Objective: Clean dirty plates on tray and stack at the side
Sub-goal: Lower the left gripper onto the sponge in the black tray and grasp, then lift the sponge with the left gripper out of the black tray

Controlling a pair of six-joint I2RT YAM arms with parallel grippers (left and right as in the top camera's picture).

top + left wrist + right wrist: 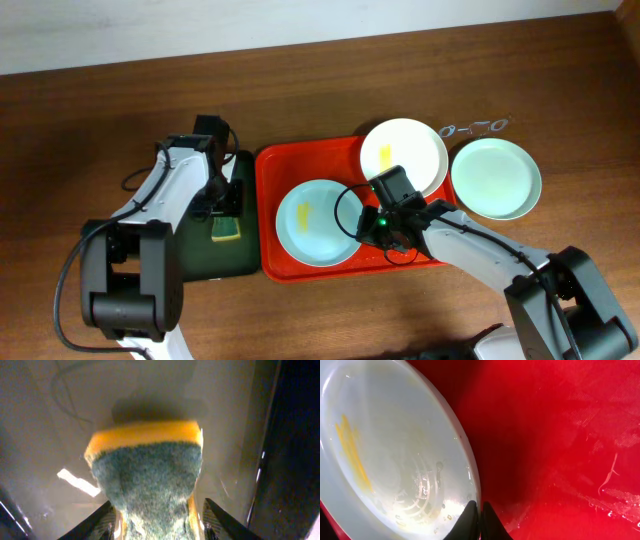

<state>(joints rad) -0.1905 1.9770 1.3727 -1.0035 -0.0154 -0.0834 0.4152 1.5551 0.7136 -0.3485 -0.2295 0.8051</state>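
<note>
Pinching the rim of a glossy, yellow-streaked mint-blue plate (395,445), right gripper (480,512) jaws nearly together; plate lies in the wet red tray (560,435). Left gripper (159,512) jaws half-wide, around a yellow sponge (147,470), coarse green face.

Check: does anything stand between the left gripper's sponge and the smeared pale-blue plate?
Nothing visible but the raised rim of the red plastic tray. The yellow-and-green sponge is over the dark green tray; the right gripper, shut, meets the far edge of the round mint-blue plate.
</note>
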